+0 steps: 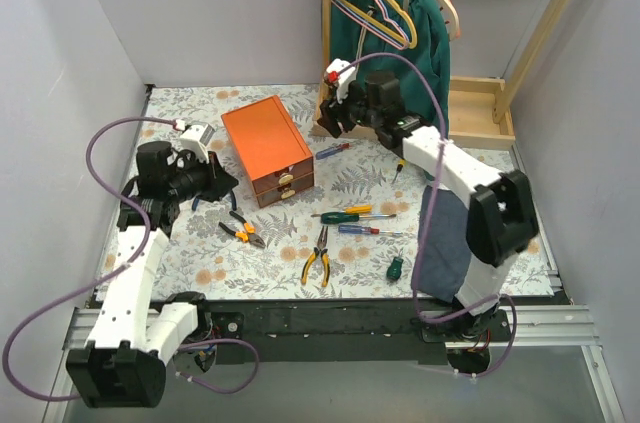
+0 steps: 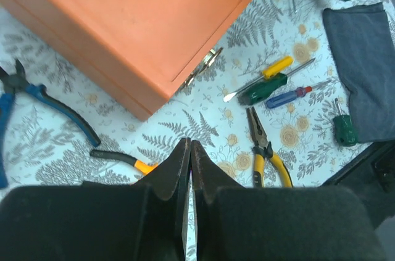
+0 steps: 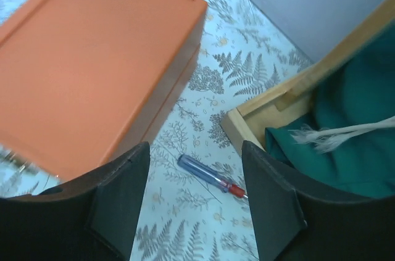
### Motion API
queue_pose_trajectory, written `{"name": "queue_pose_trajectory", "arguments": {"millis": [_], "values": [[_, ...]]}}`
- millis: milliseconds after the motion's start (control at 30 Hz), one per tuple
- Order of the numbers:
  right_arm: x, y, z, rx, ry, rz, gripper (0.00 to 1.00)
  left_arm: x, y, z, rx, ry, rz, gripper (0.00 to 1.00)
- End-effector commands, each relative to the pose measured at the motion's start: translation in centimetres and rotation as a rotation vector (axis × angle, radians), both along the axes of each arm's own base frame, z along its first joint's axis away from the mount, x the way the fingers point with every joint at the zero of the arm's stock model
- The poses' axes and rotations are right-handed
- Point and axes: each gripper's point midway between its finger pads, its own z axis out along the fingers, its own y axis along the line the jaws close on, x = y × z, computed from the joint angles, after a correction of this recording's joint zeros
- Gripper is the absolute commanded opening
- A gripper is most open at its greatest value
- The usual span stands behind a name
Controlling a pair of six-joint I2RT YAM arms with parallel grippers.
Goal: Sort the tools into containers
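Screwdriver: the blue screwdriver (image 3: 207,176) lies flat on the fern-print cloth at the far side of the table. It sits between the orange cabinet (image 1: 262,138) on its left and the wooden rack base (image 3: 265,103) on its right, touching neither.
Look: slim, with a translucent blue handle and a red collar. It is round, so it will likely roll.
Right gripper: the right gripper (image 3: 194,150) is spread wide and empty, hovering with the screwdriver between its fingers.
Doing it well: come straight down, set the fingers across the handle rather than the thin shaft, and close gently.
Drawers: both fronts face near and look closed, so one probably needs opening first.
Left gripper: the left gripper (image 2: 190,144) is pressed together, holding nothing, above the orange-black pliers (image 2: 123,159).
Waiting nearby: the yellow-black pliers (image 1: 318,261) and the green screwdriver (image 1: 345,216) lie near and to the right.
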Motion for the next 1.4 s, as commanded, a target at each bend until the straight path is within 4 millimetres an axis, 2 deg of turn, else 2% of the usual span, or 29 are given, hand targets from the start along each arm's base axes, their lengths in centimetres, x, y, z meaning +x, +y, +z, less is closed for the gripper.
{"name": "queue_pose_trajectory", "arguments": {"millis": [0, 33, 100, 133, 167, 233, 300, 367, 500, 567, 600, 700, 800, 933, 1133, 1367], "values": [[-7.8, 0.0, 1.9, -0.085, -0.143, 0.382, 0.74, 0.9, 0.3, 2.4, 0.010, -0.126, 0.012, 0.00], [-10.4, -0.1, 0.7, -0.092, -0.083, 0.497, 0.74, 2.7, 0.5, 2.8, 0.002, -0.140, 0.042, 0.00], [-12.3, 0.0, 0.5, -0.101, -0.090, 0.588, 0.75, 4.9, 0.7, 3.3, -0.038, -0.104, 0.097, 0.00], [-13.6, 0.0, 0.2, -0.091, -0.058, 0.644, 0.75, 6.4, 0.7, 5.3, -0.048, -0.146, 0.107, 0.00], [-14.2, 0.0, -0.1, -0.095, -0.058, 0.681, 0.74, 7.4, 1.0, 4.9, -0.068, -0.136, 0.088, 0.00], [-15.3, 0.0, -1.6, -0.152, -0.139, 0.789, 0.74, 8.5, 0.7, 6.5, -0.067, -0.229, 0.059, 0.00], [-15.9, 0.6, -3.0, -0.195, -0.171, 0.823, 0.74, 9.7, 0.9, 5.8, -0.067, -0.206, 0.070, 0.00], [-15.5, 1.4, -3.4, -0.221, -0.202, 0.818, 0.73, 10.8, 0.8, 4.7, -0.071, -0.142, 0.063, 0.00], [-16.8, 3.8, -3.5, -0.256, -0.301, 0.879, 0.72, 11.6, -0.5, 3.3, -0.128, -0.079, -0.009, 0.00], [-16.9, 4.5, -4.4, -0.286, -0.321, 0.891, 0.70, 12.4, -0.8, 3.4, -0.173, -0.062, 0.011, 0.00], [-17.6, 5.0, -4.6, -0.290, -0.319, 0.910, 0.70, 12.9, -0.9, 2.8, -0.191, -0.039, 0.013, 0.00], [-17.9, 6.2, -4.9, -0.308, -0.323, 0.913, 0.70, 13.6, -1.4, 1.8, -0.246, 0.006, 0.020, 0.00], [-18.1, 6.8, -5.9, -0.339, -0.328, 0.908, 0.70, 14.8, -1.0, 0.9, -0.260, 0.004, 0.078, 0.00], [-17.3, 7.3, -6.5, -0.355, -0.320, 0.874, 0.71, 15.3, -0.6, -0.8, -0.244, 0.024, 0.102, 0.00], [-15.7, 7.8, -7.0, -0.372, -0.317, 0.805, 0.71, 15.1, -0.8, -2.6, -0.243, 0.070, 0.113, 0.00], [-14.5, 8.4, -6.1, -0.366, -0.341, 0.767, 0.71, 14.2, -0.6, -4.5, -0.224, 0.096, 0.126, 0.00]]}}
